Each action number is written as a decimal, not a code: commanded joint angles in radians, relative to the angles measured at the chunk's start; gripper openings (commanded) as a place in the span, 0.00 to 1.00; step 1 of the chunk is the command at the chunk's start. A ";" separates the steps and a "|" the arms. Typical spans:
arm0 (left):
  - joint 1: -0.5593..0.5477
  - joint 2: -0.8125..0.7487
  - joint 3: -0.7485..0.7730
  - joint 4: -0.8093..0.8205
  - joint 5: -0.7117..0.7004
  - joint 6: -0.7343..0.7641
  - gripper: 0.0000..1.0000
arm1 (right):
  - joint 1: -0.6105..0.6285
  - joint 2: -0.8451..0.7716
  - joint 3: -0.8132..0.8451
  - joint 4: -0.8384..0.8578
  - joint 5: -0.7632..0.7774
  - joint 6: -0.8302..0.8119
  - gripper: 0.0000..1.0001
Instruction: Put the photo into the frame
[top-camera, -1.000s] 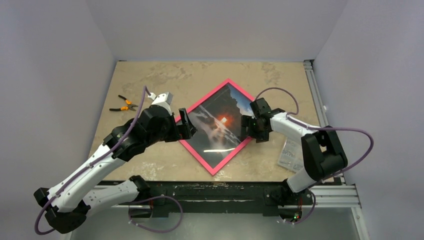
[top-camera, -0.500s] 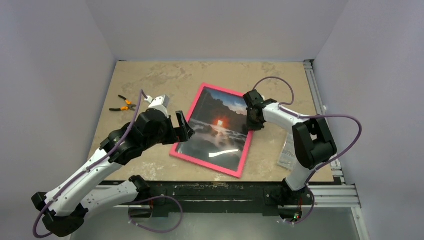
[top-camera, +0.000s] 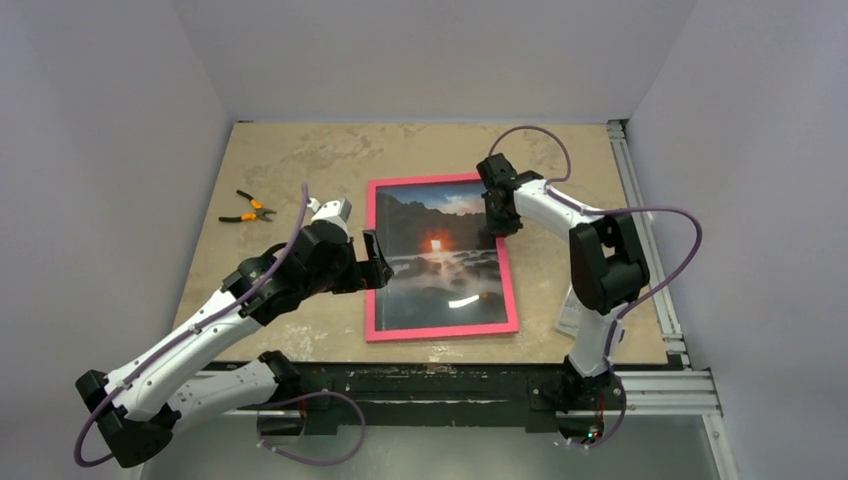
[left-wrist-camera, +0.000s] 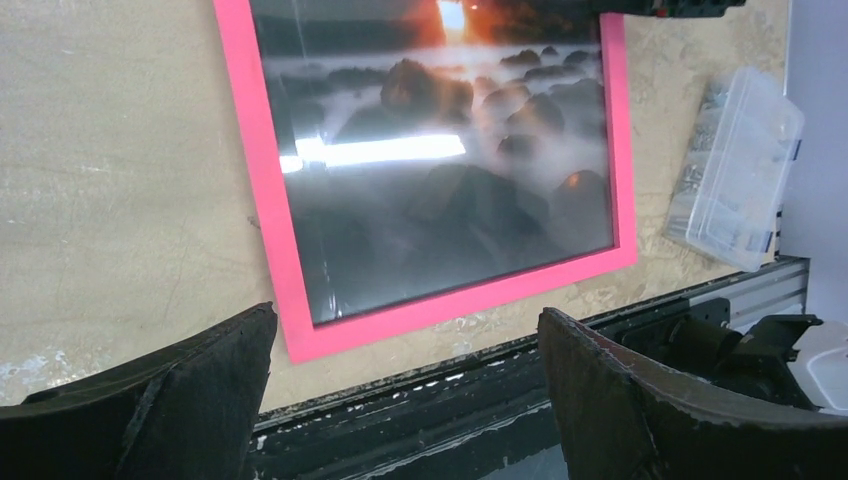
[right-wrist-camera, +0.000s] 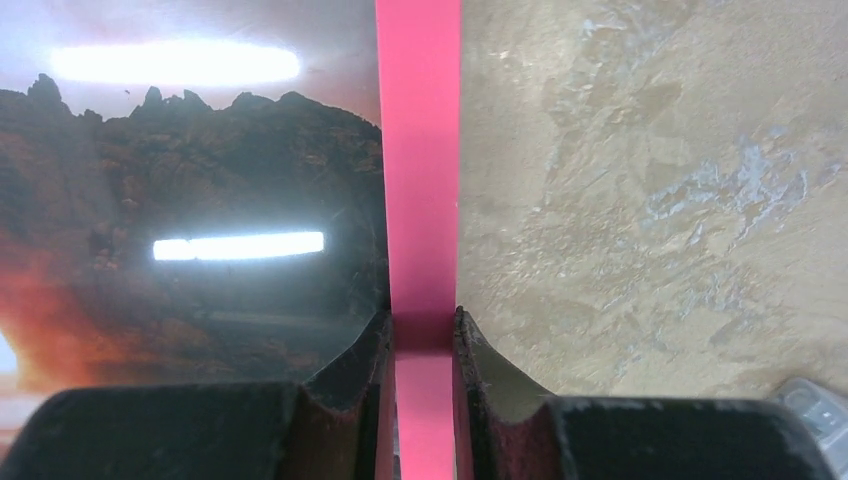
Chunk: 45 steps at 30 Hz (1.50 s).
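Top external | frame (top-camera: 440, 330) rotated from diamond to square | right gripper (right-wrist-camera: 423, 322) pinches its border | left gripper (left-wrist-camera: 405, 315) wide

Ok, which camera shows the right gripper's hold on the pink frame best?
The right wrist view: close up, the right gripper clamps one rail of the pink frame. The top view shows it small, near the frame's far right corner. The left wrist view catches only a dark sliver of it.

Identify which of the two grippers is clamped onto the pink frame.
The right gripper: it pinches the frame by its pink border near a far corner. The left gripper stands wide open at the opposite side, holding nothing.
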<state>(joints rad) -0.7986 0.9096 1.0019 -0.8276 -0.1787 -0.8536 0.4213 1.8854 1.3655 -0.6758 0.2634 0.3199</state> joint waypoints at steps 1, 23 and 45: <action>0.003 0.008 -0.041 0.048 0.025 -0.017 1.00 | -0.087 -0.022 0.016 0.056 -0.055 0.080 0.00; 0.009 0.085 -0.091 0.094 0.063 -0.010 1.00 | -0.151 0.130 0.157 0.107 -0.148 -0.039 0.02; 0.186 0.024 -0.279 0.470 0.340 0.038 1.00 | -0.179 -0.372 -0.140 0.226 -0.339 0.031 0.99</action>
<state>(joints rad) -0.6926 0.9737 0.7807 -0.5621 0.0101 -0.8486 0.2611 1.6440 1.3270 -0.5236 0.0231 0.3168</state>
